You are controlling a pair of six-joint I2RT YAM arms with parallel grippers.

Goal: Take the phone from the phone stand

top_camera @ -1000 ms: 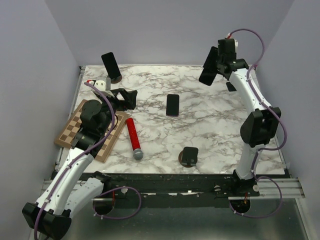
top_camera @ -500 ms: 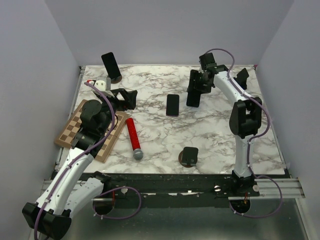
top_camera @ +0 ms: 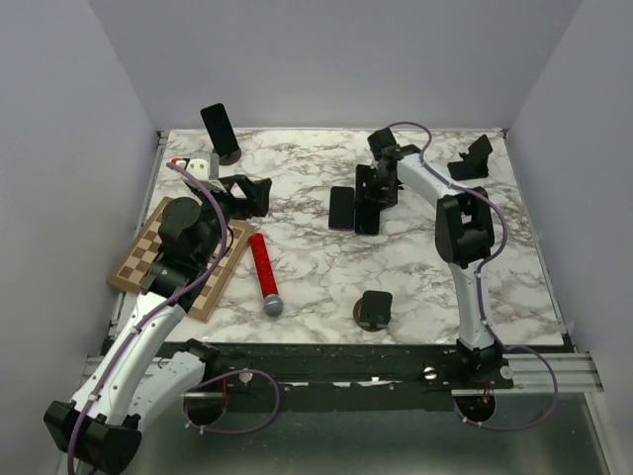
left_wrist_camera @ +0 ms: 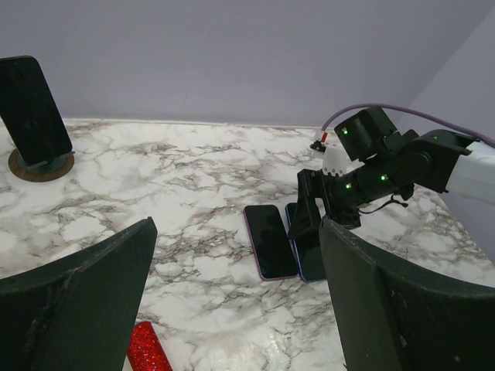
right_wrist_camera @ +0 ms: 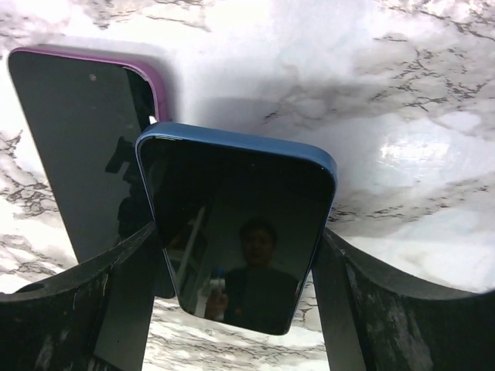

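The blue-cased phone (right_wrist_camera: 240,239) is stiff, thin and glass-slick; I judge its case edges the safest hold. My right gripper (right_wrist_camera: 240,290) clamps them, low over the marble table (right_wrist_camera: 402,116), just beside a purple-cased phone (right_wrist_camera: 77,154). My left gripper (left_wrist_camera: 240,305) gapes wide, empty.

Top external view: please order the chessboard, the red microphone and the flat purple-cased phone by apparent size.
Largest: chessboard, although the left arm covers part of it.
Middle: red microphone.
Smallest: purple-cased phone.
All three lie on the table, so nearness hardly affects the order.
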